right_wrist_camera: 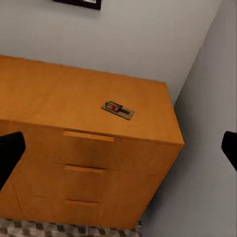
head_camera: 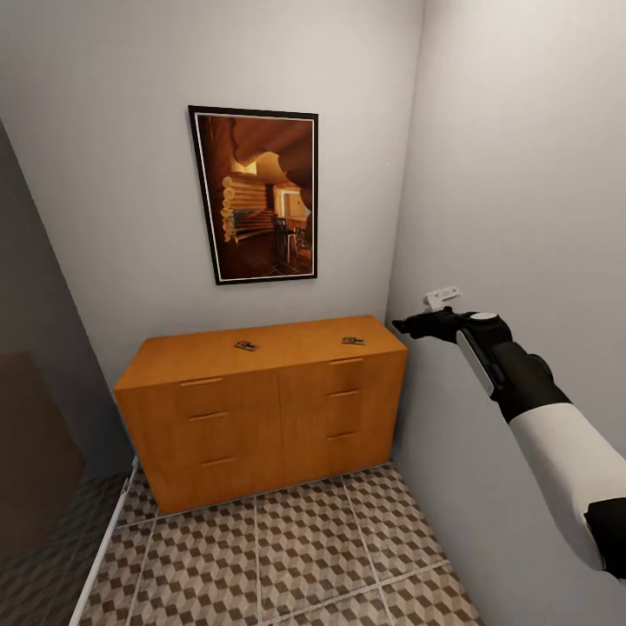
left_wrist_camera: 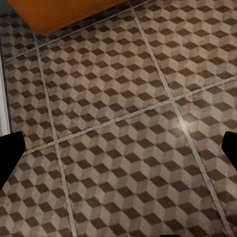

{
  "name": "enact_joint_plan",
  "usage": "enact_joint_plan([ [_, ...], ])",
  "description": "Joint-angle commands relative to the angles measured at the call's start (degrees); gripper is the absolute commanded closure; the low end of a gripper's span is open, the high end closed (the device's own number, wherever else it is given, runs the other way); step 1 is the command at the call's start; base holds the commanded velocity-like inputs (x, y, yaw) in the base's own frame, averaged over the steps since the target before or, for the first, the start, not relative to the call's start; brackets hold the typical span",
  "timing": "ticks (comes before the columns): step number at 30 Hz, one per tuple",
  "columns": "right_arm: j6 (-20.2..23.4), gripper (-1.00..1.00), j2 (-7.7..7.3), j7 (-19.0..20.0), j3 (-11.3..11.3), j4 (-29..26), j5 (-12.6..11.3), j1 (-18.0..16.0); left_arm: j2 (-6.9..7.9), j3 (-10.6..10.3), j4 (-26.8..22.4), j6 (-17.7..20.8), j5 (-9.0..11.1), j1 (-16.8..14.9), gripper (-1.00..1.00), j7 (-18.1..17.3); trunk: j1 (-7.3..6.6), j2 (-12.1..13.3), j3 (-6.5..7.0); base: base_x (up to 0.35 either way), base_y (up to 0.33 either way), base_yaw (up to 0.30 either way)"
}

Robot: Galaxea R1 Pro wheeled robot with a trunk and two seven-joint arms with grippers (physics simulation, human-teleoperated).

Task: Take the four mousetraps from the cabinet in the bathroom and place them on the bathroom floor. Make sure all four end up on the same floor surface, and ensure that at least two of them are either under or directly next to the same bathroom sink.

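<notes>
The orange-brown cabinet (head_camera: pixel 261 417) is standing in the corner on the cube-patterned bathroom floor (head_camera: pixel 296 565), its back against the wall. Two mousetraps are lying flat on its top, well apart: one (head_camera: pixel 247 346) near the middle, the other (head_camera: pixel 353 340) towards the right-hand end.

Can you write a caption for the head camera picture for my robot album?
Right claw reaches toward two mousetraps lying on the orange cabinet.
</notes>
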Motion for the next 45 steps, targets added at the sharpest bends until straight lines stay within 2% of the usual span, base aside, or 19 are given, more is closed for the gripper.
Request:
enact_joint_plan([
  [1, 0.3, -1.00, -0.12, 4.1, 0.2, -0.1, 0.5, -0.2, -0.03, -0.5, 0.2, -0.4, 0.6, -0.1, -1.00, 0.0, 0.01, -0.1, -0.09, 0.000, 0.000, 0.000],
  [3, 0.3, -1.00, -0.13, 8.6, 0.3, -0.1, 2.0, -0.3, -0.03, -0.5, 0.2, -0.4, 0.6, -0.1, -1.00, 0.0, 0.01, -0.1, -0.09, 0.000, 0.000, 0.000],
  [4, 0.3, -1.00, -0.13, 13.1, 0.4, -0.1, 3.9, -0.4, -0.05, -0.5, 0.2, -0.4, 0.6, -0.1, -1.00, 0.0, 0.01, -0.1, -0.09, 0.000, 0.000, 0.000],
  [7, 0.2, -1.00, -0.12, 19.6, 0.4, 0.0, 7.3, -0.5, -0.06, -0.5, 0.2, -0.4, 0.6, -0.1, -1.00, 0.0, 0.01, -0.1, -0.09, 0.000, 0.000, 0.000],
  [8, 0.1, -1.00, -0.14, 23.8, 0.4, 0.0, 9.3, -0.5, -0.07, -0.5, 0.2, -0.4, 0.6, -0.1, -1.00, 0.0, 0.01, -0.1, -0.09, 0.000, 0.000, 0.000],
  [12, -0.2, -1.00, -0.24, 30.8, 0.5, 0.0, 12.5, -0.5, -0.08, -0.5, 0.2, -0.4, 0.6, -0.1, -1.00, 0.0, 0.01, -0.1, -0.09, 0.000, 0.000, 0.000],
  [13, -0.4, -1.00, -0.32, 33.6, 0.5, 0.0, 13.8, -0.5, -0.08, -0.5, 0.2, -0.4, 0.6, -0.1, -1.00, 0.0, 0.01, -0.1, -0.09, 0.000, 0.000, 0.000],
  [17, -1.2, -1.00, -0.41, 38.0, 0.6, 0.0, 16.1, -0.5, -0.08, -0.5, 0.2, -0.4, 0.6, -0.1, -1.00, 0.0, 0.01, -0.1, -0.09, 0.000, 0.000, 0.000],
  [18, -1.8, -1.00, -0.43, 40.0, 0.6, 0.0, 17.3, -0.5, -0.08, -0.5, 0.2, -0.4, 0.6, -0.1, -1.00, 0.0, 0.01, -0.1, -0.09, 0.000, 0.000, 0.000],
  [22, -2.9, -1.00, -0.46, 43.7, 0.6, 0.0, 20.1, -0.5, -0.08, -0.5, 0.2, -0.4, 0.6, -0.1, -1.00, 0.0, 0.01, -0.1, -0.09, 0.000, 0.000, 0.000],
  [23, -3.4, -1.00, -0.46, 45.6, 0.6, 0.0, 21.7, -0.5, -0.08, -0.5, 0.2, -0.4, 0.6, -0.1, -1.00, 0.0, 0.01, -0.1, -0.09, 0.000, 0.000, 0.000],
  [27, -4.7, -1.00, -0.47, 49.9, 0.8, 0.0, 24.8, -0.5, -0.08, -0.5, 0.2, -0.4, 0.6, -0.1, -1.00, 0.0, 0.01, -0.1, -0.09, 0.000, 0.000, 0.000],
  [28, -5.5, -1.00, -0.47, 52.5, 0.9, 0.0, 25.8, -0.5, -0.08, -0.5, 0.2, -0.4, 0.6, -0.1, -1.00, 0.0, 0.01, -0.1, -0.09, 0.000, 0.000, 0.000],
  [30, -6.5, -1.00, -0.47, 55.6, 0.9, 0.0, 26.5, -0.5, -0.08, -0.5, 0.2, -0.4, 0.6, -0.1, -1.00, 0.0, 0.01, -0.1, -0.09, 0.000, 0.000, 0.000],
  [31, -7.3, -1.00, -0.47, 58.9, 1.0, 0.0, 27.0, -0.5, -0.08, -0.5, 0.2, -0.4, 0.6, -0.1, -1.00, 0.0, 0.01, -0.1, -0.09, 0.000, 0.000, 0.000],
  [36, -8.5, -1.00, -0.47, 67.4, 0.9, -0.1, 27.6, -0.5, -0.08, -0.5, 0.2, -0.4, 0.6, -0.1, -1.00, 0.0, 0.01, -0.1, -0.09, 0.000, 0.000, 0.000],
  [42, -8.9, -1.00, -0.49, 71.4, 0.9, -0.1, 27.9, -0.5, -0.07, -0.5, 0.2, -0.4, 0.6, -0.1, -1.00, 0.0, 0.01, -0.1, -0.09, 0.000, 0.000, 0.000],
  [45, -8.9, -1.00, -0.59, 71.9, 0.9, -0.1, 28.0, -0.5, -0.07, -0.5, 0.2, -0.4, 0.6, -0.1, -1.00, 0.0, 0.01, -0.1, -0.09, 0.000, 0.000, 0.000],
])
